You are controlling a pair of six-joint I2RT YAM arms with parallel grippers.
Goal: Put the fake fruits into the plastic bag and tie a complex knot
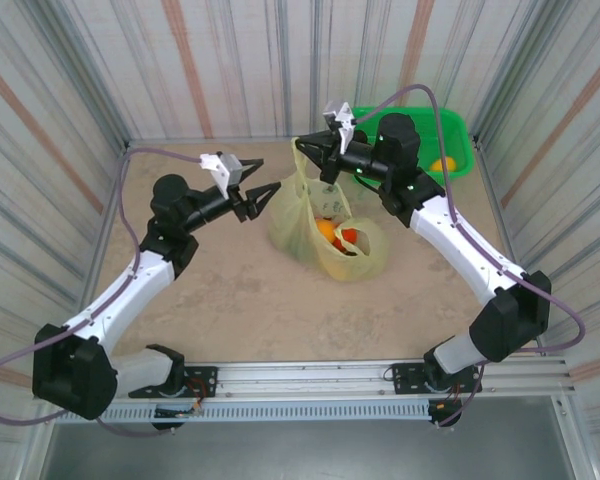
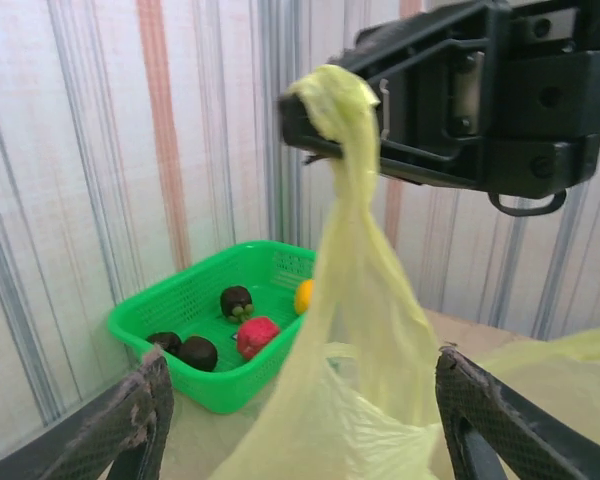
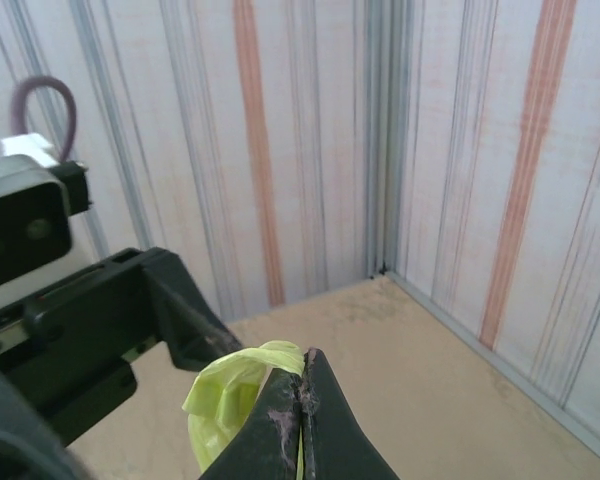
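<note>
The plastic bag (image 1: 310, 225) is sitting near the middle of the table (image 1: 230, 290), slumping open, with an orange fruit (image 1: 327, 230) and a red fruit (image 1: 348, 237) showing inside it. One handle loop (image 2: 345, 150) is stretching up from the bag's back edge, and the right gripper (image 3: 302, 390) is pinching the top of that loop, its jaws pressed fully together on the thin film. The left gripper (image 1: 263, 200) is hovering just to the left of the bag with its jaws spread wide, holding nothing; in its wrist view the raised loop is hanging between its two fingers. A green basket (image 2: 180, 300) is sitting in the back right corner, close behind the bag, holding dark fruits (image 2: 197, 352), a red one and a yellow one.
</note>
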